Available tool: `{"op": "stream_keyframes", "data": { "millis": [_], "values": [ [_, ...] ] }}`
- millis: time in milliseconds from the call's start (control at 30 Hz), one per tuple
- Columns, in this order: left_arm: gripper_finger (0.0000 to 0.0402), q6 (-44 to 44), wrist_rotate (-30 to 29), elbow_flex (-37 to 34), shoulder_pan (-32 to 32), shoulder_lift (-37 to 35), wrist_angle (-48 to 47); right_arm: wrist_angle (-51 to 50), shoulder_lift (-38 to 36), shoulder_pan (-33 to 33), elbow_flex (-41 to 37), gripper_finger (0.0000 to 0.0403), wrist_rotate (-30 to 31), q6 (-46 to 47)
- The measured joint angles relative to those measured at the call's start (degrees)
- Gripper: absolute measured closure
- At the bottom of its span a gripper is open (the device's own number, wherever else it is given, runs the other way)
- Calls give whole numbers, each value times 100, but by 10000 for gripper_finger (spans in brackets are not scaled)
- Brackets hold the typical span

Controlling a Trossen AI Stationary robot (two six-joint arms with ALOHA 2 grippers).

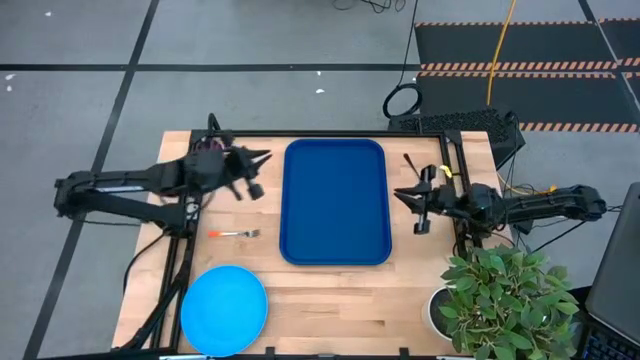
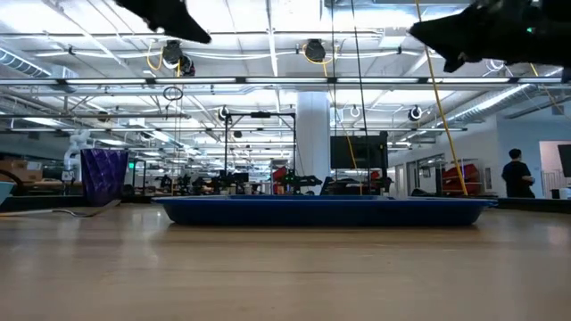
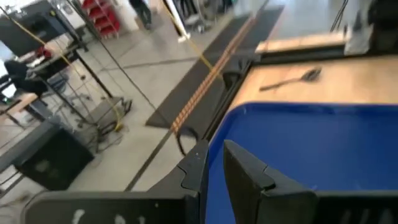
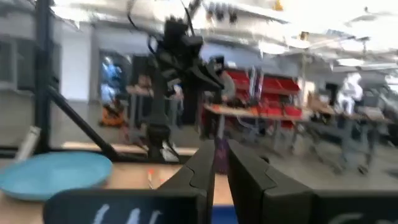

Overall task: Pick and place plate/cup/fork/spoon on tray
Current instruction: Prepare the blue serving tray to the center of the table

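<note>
The dark-blue tray point(image 1: 335, 200) lies mid-table with nothing on it. The sky-blue plate point(image 1: 223, 310) lies flat at the near left. The fork point(image 1: 235, 234) lies between the plate and the tray's left rim. The purple cup point(image 1: 208, 147) stands upright at the far left, partly under my left arm, and shows in the low view point(image 2: 104, 176). The dark spoon point(image 1: 410, 162) lies right of the tray's far corner. My left gripper point(image 1: 262, 160) hovers slightly open and empty above the tray's far left corner. My right gripper point(image 1: 400, 195) hovers shut and empty by the tray's right rim.
A potted plant point(image 1: 500, 300) stands at the table's near right corner, close to my right arm. Bare wood lies between the plate and the plant, near of the tray. Both arms are raised well above the table in the low view.
</note>
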Motion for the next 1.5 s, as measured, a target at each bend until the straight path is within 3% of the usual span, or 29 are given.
{"op": "stream_keyframes", "data": {
  "millis": [167,300,367,633,800,900,1033,1333,1500],
  "values": [
    [350,652,77,288,244,656,-407,-1385,984,-65,1052,368,490,-15],
    [350,688,1111,535,649,723,-859,-2429,1722,-73,1921,358,1105,27],
    [350,686,1494,545,846,728,-979,-2585,1989,-72,2134,348,1207,27],
    [350,696,1544,549,1941,904,-1468,-2596,2265,-73,2325,298,1250,-124],
    [350,866,2586,556,2339,1413,-1386,-2598,2164,-152,2330,258,1406,-277],
    [350,973,2820,556,2147,1825,-1623,-2876,2117,-159,2330,237,1416,-172],
    [350,1960,2740,549,1571,2229,-2160,-3287,2099,-157,2330,218,1416,-80],
    [350,4124,1265,549,246,2373,-1904,-3398,2098,-157,2286,211,1733,-87],
    [346,4801,1161,467,-49,2617,-1988,-3411,2081,-157,2286,211,1829,-110]
  ]
}}
